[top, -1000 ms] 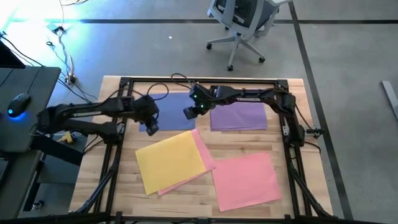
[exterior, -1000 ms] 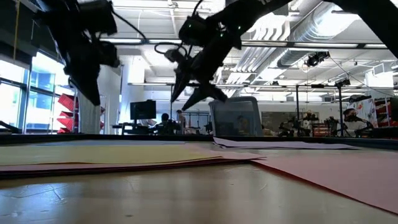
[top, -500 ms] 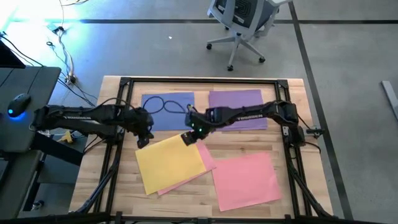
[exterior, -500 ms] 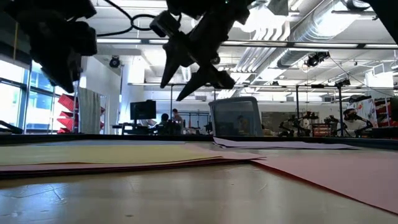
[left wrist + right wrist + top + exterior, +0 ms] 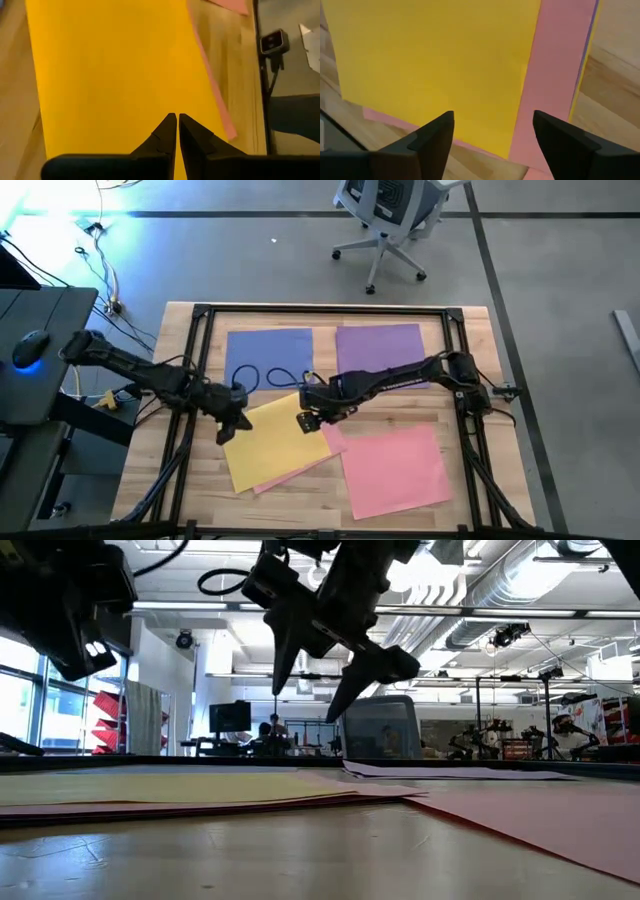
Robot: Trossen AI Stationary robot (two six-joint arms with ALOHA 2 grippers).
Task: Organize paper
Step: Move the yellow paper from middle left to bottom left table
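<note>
Yellow paper (image 5: 274, 440) atop pink, long axis skewed to table edge.

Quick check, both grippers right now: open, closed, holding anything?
Left gripper: closed, holding nothing, above the yellow paper sheet.
Right gripper: open, holding nothing, over the same yellow sheet's edge, where a pink paper sheet lies beneath.

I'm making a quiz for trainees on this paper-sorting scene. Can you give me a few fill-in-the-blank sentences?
1. The yellow sheet lies on top of a ____ sheet.
2. The right claw, over the yellow sheet's corner, is ____.
3. The left claw is ____.
4. The blue sheet lies beside the ____ sheet on the table.

Missing words: pink; open; shut; purple
</note>
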